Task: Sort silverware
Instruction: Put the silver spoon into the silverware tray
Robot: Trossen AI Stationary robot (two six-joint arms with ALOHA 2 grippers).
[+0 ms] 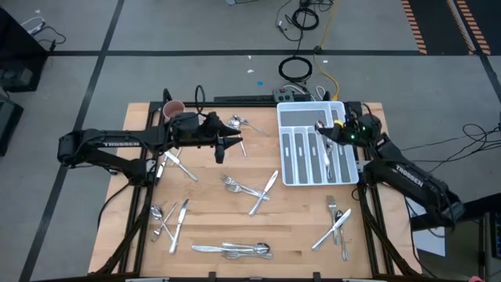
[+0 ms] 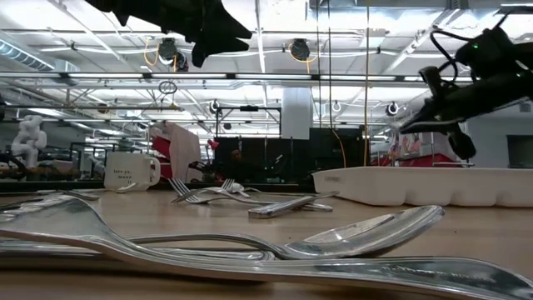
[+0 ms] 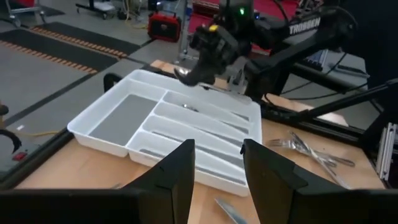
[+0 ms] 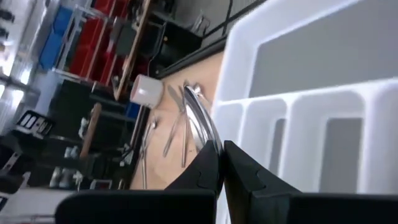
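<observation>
A: What's the biggest thing under your arms?

B: The wooden desk [image 1: 211, 211]. Your left arm reaches in over its far-left part, your right arm over the far-right part.

A: And next in size?

B: The white tray [image 1: 293, 176], with long compartments, directly below your right fingers [image 4: 222, 163]. In the left wrist view it lies ahead of your left fingers [image 3: 214, 168], across a bare stretch of desk.

A: What are the right fingers doing?

B: They are clenched on a spoon [image 4: 202, 121]. Its bowl sticks out past the fingertips, and it hangs above the tray's long compartments without touching the tray. At least one piece of silverware already lies in a compartment beneath them.

A: The left fingers?

B: Parted and grasping nothing. They hover above the desk, well apart from the tray. A knife tip lies on the desk just below and ahead of them.

A: Where's the mug [image 1: 173, 108]?

B: Behind your left fingers, at the far-left corner of the desk, standing upright.

A: And the rest of the silverware [image 1: 250, 190]?

B: Scattered loose on the desk. A small heap lies just beyond your left fingers on the far side, a fork and knife cluster sits nearer the middle, another group lies along the near edge, more to the near left, and a few forks and a knife lie on the near side of the tray, well away from your right fingers.
</observation>
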